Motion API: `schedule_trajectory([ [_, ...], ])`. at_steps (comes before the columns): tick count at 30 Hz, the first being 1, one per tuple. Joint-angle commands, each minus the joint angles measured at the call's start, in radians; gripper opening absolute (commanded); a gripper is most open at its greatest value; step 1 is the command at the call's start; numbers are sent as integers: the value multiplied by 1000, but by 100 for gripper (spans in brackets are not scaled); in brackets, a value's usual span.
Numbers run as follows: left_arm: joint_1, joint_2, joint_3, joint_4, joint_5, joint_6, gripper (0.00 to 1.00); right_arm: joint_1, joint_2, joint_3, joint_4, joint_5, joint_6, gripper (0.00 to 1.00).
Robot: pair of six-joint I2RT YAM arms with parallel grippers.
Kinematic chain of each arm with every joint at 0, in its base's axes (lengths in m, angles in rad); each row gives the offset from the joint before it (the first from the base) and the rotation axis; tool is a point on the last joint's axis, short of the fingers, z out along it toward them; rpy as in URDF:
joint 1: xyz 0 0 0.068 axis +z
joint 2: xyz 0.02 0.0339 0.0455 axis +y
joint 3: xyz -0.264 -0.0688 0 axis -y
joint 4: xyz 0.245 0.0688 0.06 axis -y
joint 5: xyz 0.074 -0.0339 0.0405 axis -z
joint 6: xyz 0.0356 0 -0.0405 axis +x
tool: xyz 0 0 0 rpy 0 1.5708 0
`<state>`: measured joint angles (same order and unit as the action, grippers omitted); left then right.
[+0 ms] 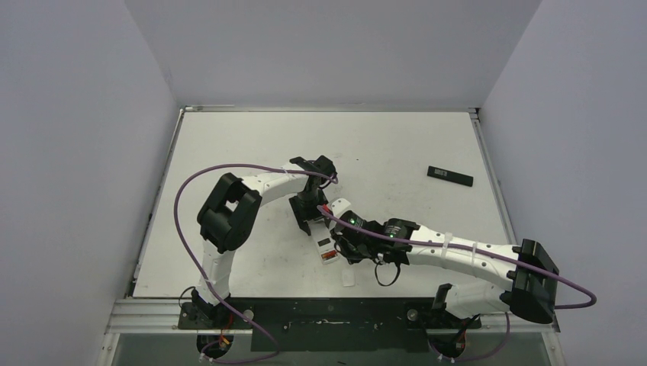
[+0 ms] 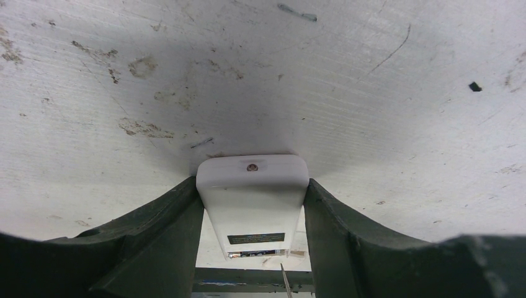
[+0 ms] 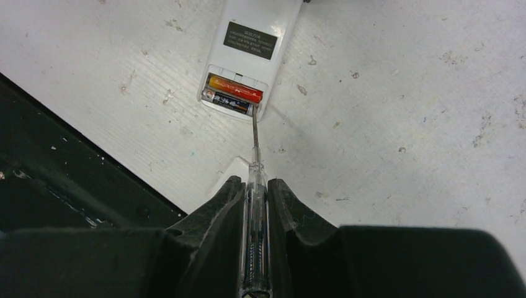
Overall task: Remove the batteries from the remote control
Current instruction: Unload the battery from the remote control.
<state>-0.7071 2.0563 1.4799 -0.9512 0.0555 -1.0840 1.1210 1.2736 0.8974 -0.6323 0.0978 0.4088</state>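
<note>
A white remote (image 1: 326,245) lies back-up on the table with its battery bay open. In the right wrist view the remote (image 3: 249,37) holds a reddish-brown battery (image 3: 236,87) and a dark battery (image 3: 227,99) side by side. My left gripper (image 2: 252,186) is shut on the remote's far end (image 2: 251,205); it also shows in the top view (image 1: 308,212). My right gripper (image 3: 254,184) is shut on a clear-handled screwdriver (image 3: 255,217). The screwdriver's thin shaft reaches the bay's edge by the dark battery. The right gripper (image 1: 345,248) sits just near-right of the remote.
A small white rounded plastic piece (image 1: 349,278) lies near the front edge; it is partly hidden behind my right fingers (image 3: 232,169) in the right wrist view. A black remote (image 1: 450,175) lies at the far right. The dark front rail (image 1: 328,313) runs along the table's near edge.
</note>
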Motion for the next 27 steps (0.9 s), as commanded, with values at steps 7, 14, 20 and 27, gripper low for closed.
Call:
schedule_trajectory([
  [7, 5, 0, 19, 18, -88, 16, 0, 9, 16, 22, 43, 39, -1, 5],
  [14, 5, -1, 15, 21, -86, 15, 0, 13, 27, 11, 51, 33, 4, 5],
  [20, 6, -2, 13, 22, -86, 13, 0, 15, 32, 6, 50, 51, 9, 5],
  [27, 5, -4, 12, 26, -83, 12, 0, 18, 38, 11, 44, 68, 14, 5],
])
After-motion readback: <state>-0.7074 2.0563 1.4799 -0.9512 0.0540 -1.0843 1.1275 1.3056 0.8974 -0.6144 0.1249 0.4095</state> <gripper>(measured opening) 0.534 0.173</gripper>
